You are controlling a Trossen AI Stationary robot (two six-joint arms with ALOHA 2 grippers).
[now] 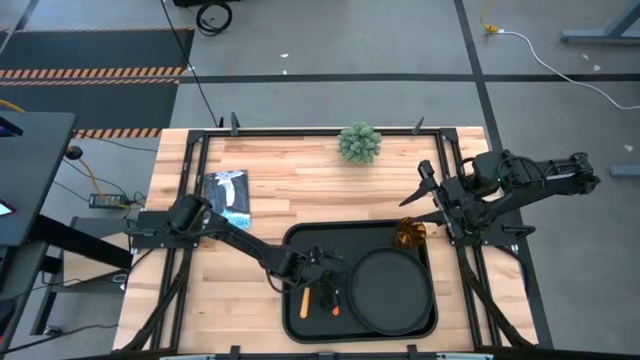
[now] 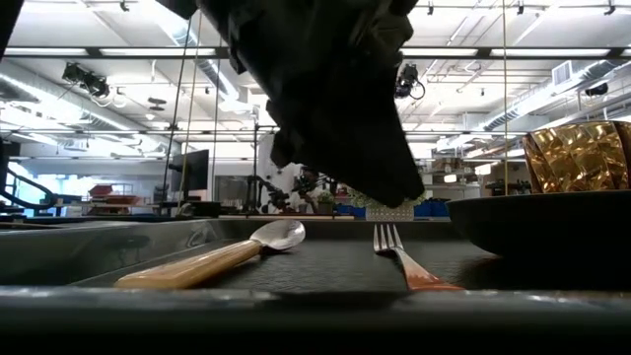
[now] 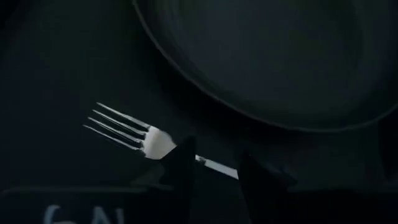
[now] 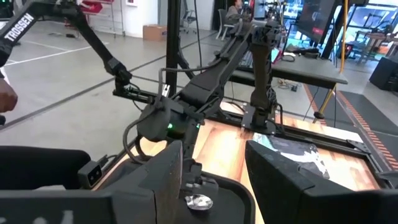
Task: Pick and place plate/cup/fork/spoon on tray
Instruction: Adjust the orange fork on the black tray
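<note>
Left gripper (image 3: 214, 177): low over the tray (image 1: 296, 305), above the tray's left half. Fingers (image 3: 180, 168) are above the fork (image 3: 134, 134), not around it; a gap shows between them and the metal.

Fork: flat on the tray floor, tines silver, orange handle toward the tray's near edge; in the low view (image 2: 399, 258) it lies between the spoon and the plate.

Spoon (image 2: 212, 258): flat on the tray floor, left of the fork, oval bowl pointing away from the tray's near edge, orange handle toward the near-left corner.

Plate (image 1: 388, 290): round, black, on the tray's right half, just beside the fork.

Cup (image 1: 410, 233): amber tumbler at the tray's far-right corner, just beyond the plate; whether it sits inside the rim or on it cannot be told.

Right gripper (image 1: 428, 200): off the tray, raised above the table (image 1: 300, 180) beyond the tray's far-right corner, near the cup; jaws spread, nothing between them.

Other items on the table: a small green plant (image 1: 359, 143) well beyond the tray's far edge; a blue-and-white packet (image 1: 228, 197) beyond the tray's far-left corner.
</note>
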